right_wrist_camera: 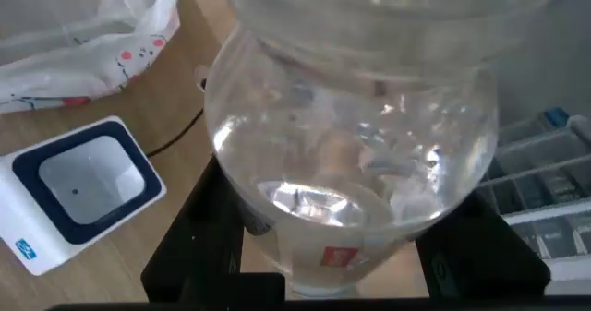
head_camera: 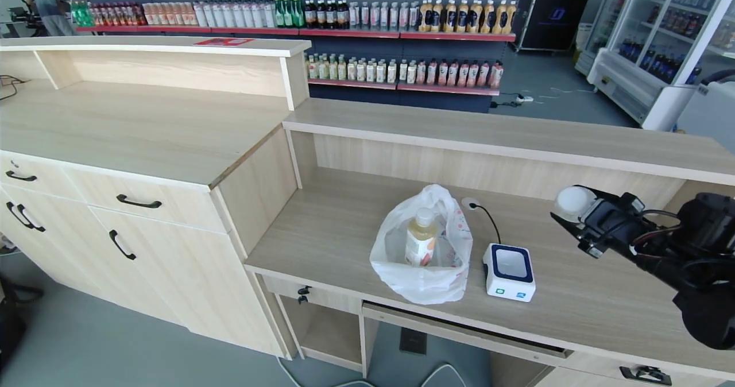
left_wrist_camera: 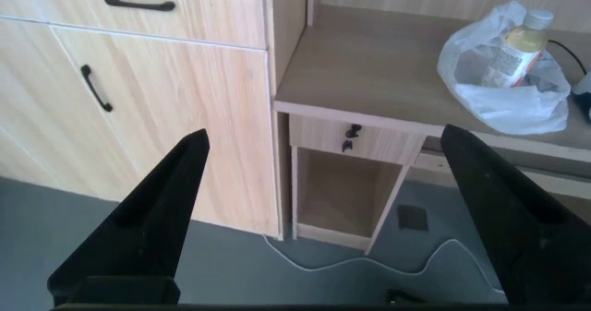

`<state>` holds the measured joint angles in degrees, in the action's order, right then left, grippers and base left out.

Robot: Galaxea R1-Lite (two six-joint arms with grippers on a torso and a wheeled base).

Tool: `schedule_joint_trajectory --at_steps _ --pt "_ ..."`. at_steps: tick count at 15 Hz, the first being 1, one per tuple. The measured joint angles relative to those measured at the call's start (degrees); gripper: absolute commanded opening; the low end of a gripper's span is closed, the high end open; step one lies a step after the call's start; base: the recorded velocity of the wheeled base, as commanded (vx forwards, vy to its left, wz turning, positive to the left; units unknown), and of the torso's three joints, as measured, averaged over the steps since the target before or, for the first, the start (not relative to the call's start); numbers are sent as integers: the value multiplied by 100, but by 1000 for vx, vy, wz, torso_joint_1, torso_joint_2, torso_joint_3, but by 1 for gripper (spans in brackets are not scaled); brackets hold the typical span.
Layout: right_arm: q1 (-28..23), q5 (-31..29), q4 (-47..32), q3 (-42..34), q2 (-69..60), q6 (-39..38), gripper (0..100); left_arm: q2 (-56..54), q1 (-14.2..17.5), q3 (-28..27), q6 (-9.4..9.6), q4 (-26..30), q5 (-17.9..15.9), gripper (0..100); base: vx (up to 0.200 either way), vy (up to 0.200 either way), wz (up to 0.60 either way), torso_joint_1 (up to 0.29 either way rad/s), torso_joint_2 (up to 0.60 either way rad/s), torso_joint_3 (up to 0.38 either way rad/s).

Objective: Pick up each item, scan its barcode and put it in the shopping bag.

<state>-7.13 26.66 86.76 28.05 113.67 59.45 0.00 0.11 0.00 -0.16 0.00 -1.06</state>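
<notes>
A white plastic shopping bag (head_camera: 428, 281) (left_wrist_camera: 499, 94) (right_wrist_camera: 88, 57) stands open on the lower counter (head_camera: 344, 232). A juice bottle (head_camera: 421, 239) (left_wrist_camera: 519, 45) with a pale cap stands upright inside it. To the bag's right lies the white barcode scanner (head_camera: 509, 271) (right_wrist_camera: 81, 189) with its dark-framed window facing up. My right gripper (head_camera: 591, 229) (right_wrist_camera: 337, 274) hovers above the counter to the right of the scanner, shut on a clear bottle (head_camera: 573, 201) (right_wrist_camera: 351, 145). My left gripper (left_wrist_camera: 323, 219) hangs open and holds nothing, low and left of the counter, in front of the cabinets.
The scanner's black cable (head_camera: 487, 215) runs to a hole at the back of the counter. A raised ledge (head_camera: 505, 137) borders the far side. A taller counter with drawers (head_camera: 138, 203) stands to the left. Shelves of drinks (head_camera: 344, 16) line the back wall.
</notes>
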Motion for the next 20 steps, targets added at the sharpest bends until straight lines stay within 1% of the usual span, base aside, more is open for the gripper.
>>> schedule_joint_trajectory --at_steps 3,6,10,13,20 --pt "-133 579 338 28 400 158 0 0 -9 0 0 7 5 100 0 0 0 0 0 0" --pt "-293 1207 343 119 751 572 0 0 -11 0 0 0 2 100 0 0 0 0 0 0" --pt "-529 1729 323 380 1167 812 0 0 -6 0 0 0 0 100 0 0 0 0 0 0" --pt "-606 1798 321 605 1363 823 0 0 -4 0 0 0 2 100 0 0 0 0 0 0" --pt "-568 1847 318 720 1619 897 0 0 -4 0 0 0 0 100 0 0 0 0 0 0"
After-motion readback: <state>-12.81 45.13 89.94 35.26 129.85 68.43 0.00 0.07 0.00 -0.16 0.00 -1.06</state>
